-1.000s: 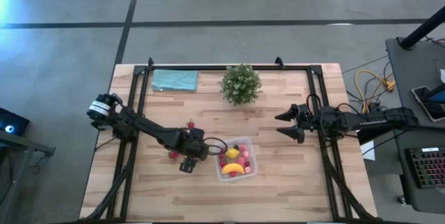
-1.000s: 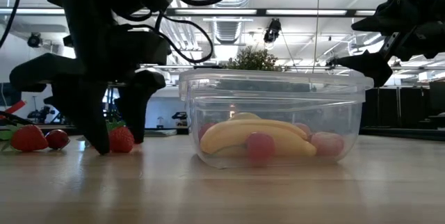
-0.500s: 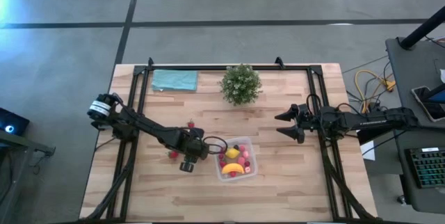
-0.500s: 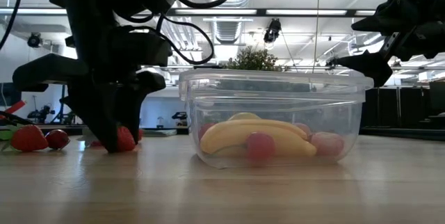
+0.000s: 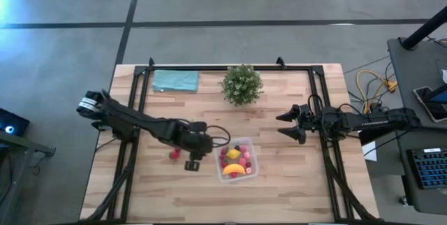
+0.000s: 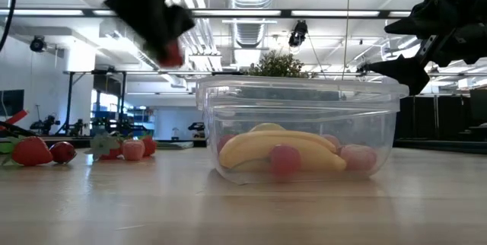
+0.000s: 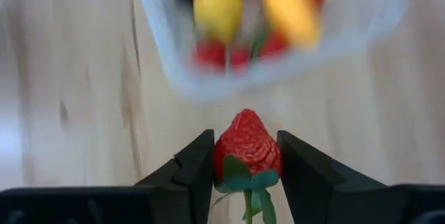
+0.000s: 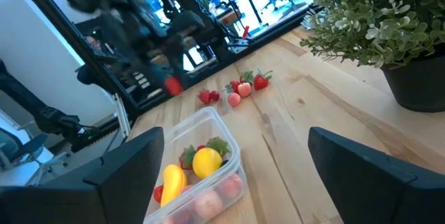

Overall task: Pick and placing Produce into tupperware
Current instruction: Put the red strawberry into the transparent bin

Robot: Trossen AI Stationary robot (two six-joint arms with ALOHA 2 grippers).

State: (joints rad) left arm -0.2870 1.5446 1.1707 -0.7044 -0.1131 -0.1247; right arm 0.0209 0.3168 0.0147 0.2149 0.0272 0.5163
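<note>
Raised beside the tupperware, left gripper pinches a strawberry; tupperware blurred. Right gripper idle, fingers spread.

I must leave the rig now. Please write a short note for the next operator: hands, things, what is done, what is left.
Left hand: shut on a strawberry, lifted above the table beside the tupperware.
Right hand: open, waiting off to the right, holding nothing.
Done: banana, lemon and several red and pink pieces are inside the tupperware.
Left: drop the held strawberry in, then fetch the loose fruits on the table left of the container.
</note>
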